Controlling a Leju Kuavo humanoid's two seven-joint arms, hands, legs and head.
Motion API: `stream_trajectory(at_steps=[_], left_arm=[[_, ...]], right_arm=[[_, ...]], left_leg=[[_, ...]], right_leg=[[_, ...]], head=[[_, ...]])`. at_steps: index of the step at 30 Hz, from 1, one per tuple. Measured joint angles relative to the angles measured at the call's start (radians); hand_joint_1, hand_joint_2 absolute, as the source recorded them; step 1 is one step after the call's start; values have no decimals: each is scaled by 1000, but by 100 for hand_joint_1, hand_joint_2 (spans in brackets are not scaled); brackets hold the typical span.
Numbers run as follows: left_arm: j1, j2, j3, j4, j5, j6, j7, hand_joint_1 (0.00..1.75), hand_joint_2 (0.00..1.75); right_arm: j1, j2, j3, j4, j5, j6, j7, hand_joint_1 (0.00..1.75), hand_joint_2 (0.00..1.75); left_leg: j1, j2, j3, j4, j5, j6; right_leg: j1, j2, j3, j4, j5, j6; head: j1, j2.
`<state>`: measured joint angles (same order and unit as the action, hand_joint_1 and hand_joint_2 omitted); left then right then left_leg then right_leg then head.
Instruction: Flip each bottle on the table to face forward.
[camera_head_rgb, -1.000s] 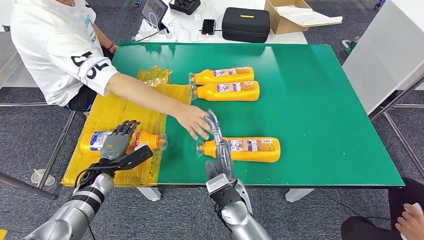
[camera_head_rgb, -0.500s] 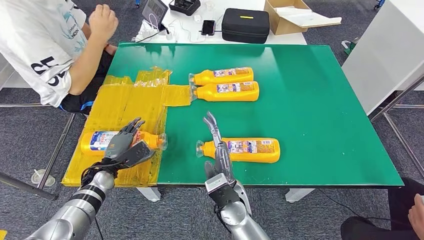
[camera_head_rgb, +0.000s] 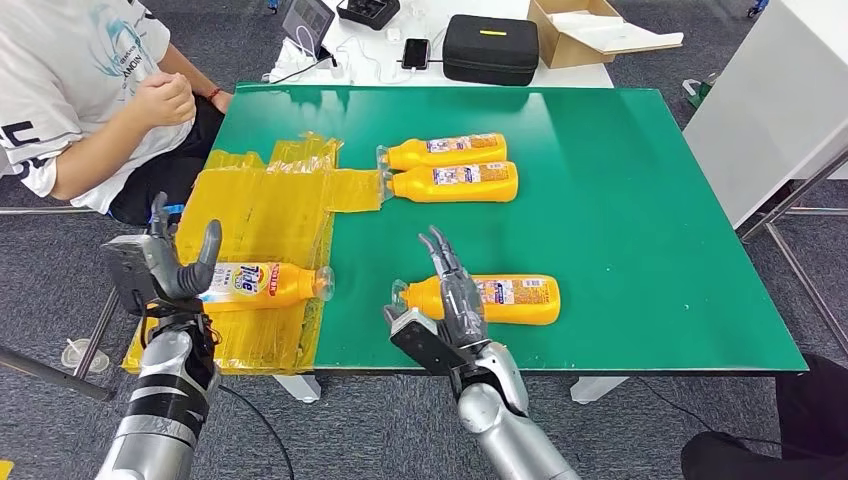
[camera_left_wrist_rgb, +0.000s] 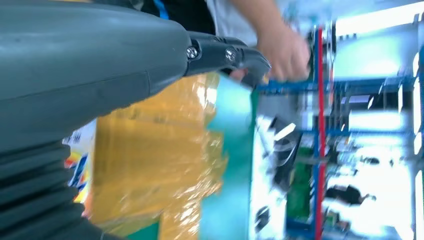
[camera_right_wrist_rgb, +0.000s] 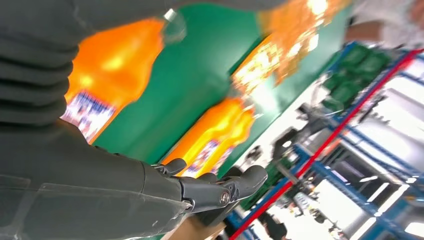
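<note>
Several orange bottles lie on the green table (camera_head_rgb: 620, 180). Two of them (camera_head_rgb: 452, 168) lie side by side at the middle back, caps to the left. A third bottle (camera_head_rgb: 262, 285) lies on the yellow taped patch (camera_head_rgb: 260, 205) near the front left, its label up. My left hand (camera_head_rgb: 165, 265) stands at this bottle's base end with fingers apart and pointing up; its fingers (camera_left_wrist_rgb: 227, 55) hold nothing. The fourth bottle (camera_head_rgb: 515, 299) lies near the front edge. My right hand (camera_head_rgb: 450, 305) lies over its neck end with fingers (camera_right_wrist_rgb: 220, 190) stretched out flat, not closed round it.
A seated person (camera_head_rgb: 90, 90) is at the table's left back corner, hand drawn in to the chest. Behind the green table a white table carries a black case (camera_head_rgb: 492, 48), a cardboard box (camera_head_rgb: 590, 30) and a phone (camera_head_rgb: 416, 52). Another white table (camera_head_rgb: 780, 110) stands to the right.
The person's arm has withdrawn from the table. My left hand has turned from lying on the front-left bottle to upright at its base. My right hand has lowered over its bottle.
</note>
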<state>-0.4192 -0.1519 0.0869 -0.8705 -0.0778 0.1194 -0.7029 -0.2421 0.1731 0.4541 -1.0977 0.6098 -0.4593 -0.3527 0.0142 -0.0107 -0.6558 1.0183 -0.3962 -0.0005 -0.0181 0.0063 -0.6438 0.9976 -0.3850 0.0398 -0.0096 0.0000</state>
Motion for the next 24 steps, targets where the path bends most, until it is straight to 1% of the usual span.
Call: stream_trajectory(at_steps=[3, 6, 9, 12, 15, 18, 24], left_arm=[[14, -12, 20, -58, 4, 5, 0, 0, 175], [28, -21, 29, -104, 3, 25, 0, 0, 175], [55, -29, 28, -157, -5, 55, 0, 0, 175], [92, -36, 18, -205, -20, 76, 0, 0, 175], [120, -40, -4, -233, -30, 86, 0, 0, 175], [133, -42, -24, -238, -35, 90, 0, 0, 175], [135, -44, -54, -233, -38, 90, 0, 0, 175]], right_arm=[[-20, -20, -16, 24, 9, 2, 9, 0, 175], [-36, -35, -24, 42, 44, 21, 60, 0, 175], [-60, -67, -36, 59, 93, 71, 139, 0, 175], [-93, -111, -57, 75, 118, 140, 182, 0, 175], [-109, -142, -74, 84, 118, 219, 195, 0, 175], [-113, -162, -78, 95, 101, 297, 202, 0, 175], [-139, -185, -77, 140, 78, 373, 195, 0, 175]], left_leg=[[0, 0, 0, 0, 0, 0], [0, 0, 0, 0, 0, 0], [0, 0, -1, 0, 0, 0], [0, -1, -1, 0, 0, 0], [-1, -1, -1, 0, 0, 0], [-1, -1, -1, 0, 0, 0], [0, 0, -1, 0, 0, 0]], right_leg=[[0, 0, 0, 0, 0, 0], [0, 0, -1, 0, 0, 0], [0, 0, -1, 0, 0, 0], [0, 0, -1, 0, 0, 0], [-1, 0, -1, 0, 0, 0], [-1, 0, -1, 0, 0, 0], [0, 0, -1, 0, 0, 0]], head=[[0, 0], [0, 0], [0, 0], [0, 0], [0, 0], [0, 0], [0, 0]])
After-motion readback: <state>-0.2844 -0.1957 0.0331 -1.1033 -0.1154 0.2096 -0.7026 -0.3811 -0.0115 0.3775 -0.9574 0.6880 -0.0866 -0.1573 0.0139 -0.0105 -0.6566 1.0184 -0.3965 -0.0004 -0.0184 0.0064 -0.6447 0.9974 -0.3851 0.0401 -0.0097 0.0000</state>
